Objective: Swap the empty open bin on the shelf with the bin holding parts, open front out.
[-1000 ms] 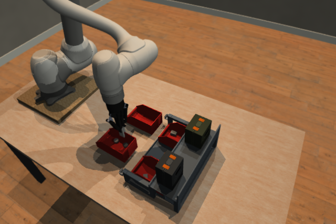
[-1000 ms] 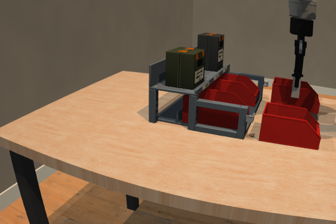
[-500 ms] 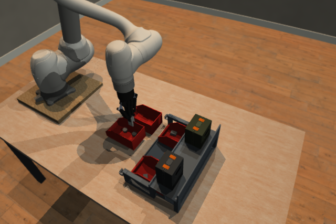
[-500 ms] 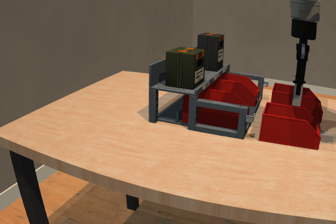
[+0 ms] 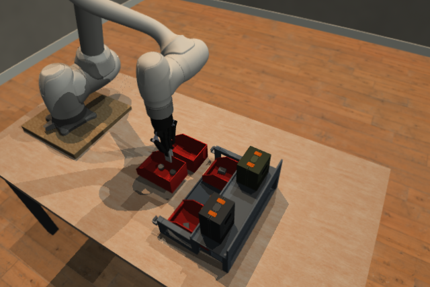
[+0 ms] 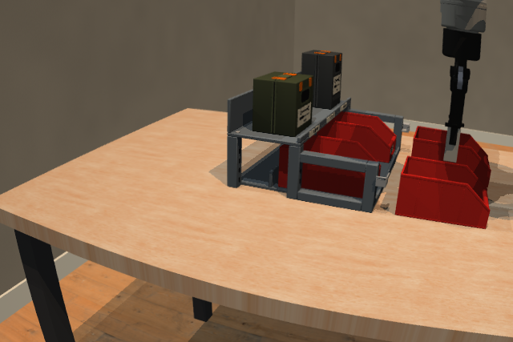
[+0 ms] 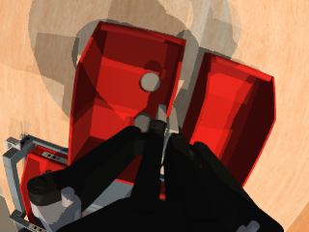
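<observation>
bin with parts [image 5: 158, 176] is out on the table [image 5: 312, 207], in front of the shelf [image 5: 242, 228] and not in it. in the top view two small grey parts [image 5: 160, 166] lie on its floor. the wrist view shows one round part [image 7: 150, 81] clearly, near the wall the fingers reach.

the gripper [image 5: 168, 156] points straight down from the arm. its fingers are drawn almost fully together, pinching the thin rim of this bin's wall on the side that faces the second bin. from the side view the gripper [image 6: 450, 151] comes down right between the two red bins. i cannot tell whether the held bin rests on the table or is raised slightly off it.

the empty bin [image 5: 191, 150] stands upright on the table just beside the bin with parts, side by side with it and with only a narrow gap between them in the wrist view.

on the shelf's lower level two more red bins [image 5: 218, 173] sit toward either end, each with a small grey piece inside, and an open space lies between them. on the board above stand an olive box [image 5: 253, 167] and a dark grey box [image 5: 217, 218], both with orange clips on top.
</observation>
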Motion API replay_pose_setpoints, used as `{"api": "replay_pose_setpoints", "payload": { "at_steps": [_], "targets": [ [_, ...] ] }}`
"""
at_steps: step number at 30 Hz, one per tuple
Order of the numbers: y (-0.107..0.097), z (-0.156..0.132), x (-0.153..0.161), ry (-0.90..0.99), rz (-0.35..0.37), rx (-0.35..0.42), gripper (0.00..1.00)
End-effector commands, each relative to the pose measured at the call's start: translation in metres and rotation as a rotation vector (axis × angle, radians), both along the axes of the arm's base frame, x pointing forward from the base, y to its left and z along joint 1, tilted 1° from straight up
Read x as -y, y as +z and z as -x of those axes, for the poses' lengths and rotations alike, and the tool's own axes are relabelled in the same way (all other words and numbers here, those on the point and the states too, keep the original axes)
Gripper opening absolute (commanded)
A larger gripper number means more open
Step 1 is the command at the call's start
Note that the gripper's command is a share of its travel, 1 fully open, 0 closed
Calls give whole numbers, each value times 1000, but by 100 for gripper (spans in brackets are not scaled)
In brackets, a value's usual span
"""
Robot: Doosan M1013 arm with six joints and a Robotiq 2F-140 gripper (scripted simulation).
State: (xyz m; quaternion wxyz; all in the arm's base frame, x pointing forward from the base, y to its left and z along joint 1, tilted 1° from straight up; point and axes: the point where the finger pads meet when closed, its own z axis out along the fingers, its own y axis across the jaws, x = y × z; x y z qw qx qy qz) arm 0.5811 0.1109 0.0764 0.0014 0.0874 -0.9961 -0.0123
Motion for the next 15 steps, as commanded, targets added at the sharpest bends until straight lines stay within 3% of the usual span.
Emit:
{"api": "replay_pose_setpoints", "payload": {
  "at_steps": [1,7,15],
  "targets": [
    [0,-8,-1,0,0,0,10],
    [0,-32,-6,0,0,0,10],
    [0,-35,-6,0,0,0,10]
  ]
}}
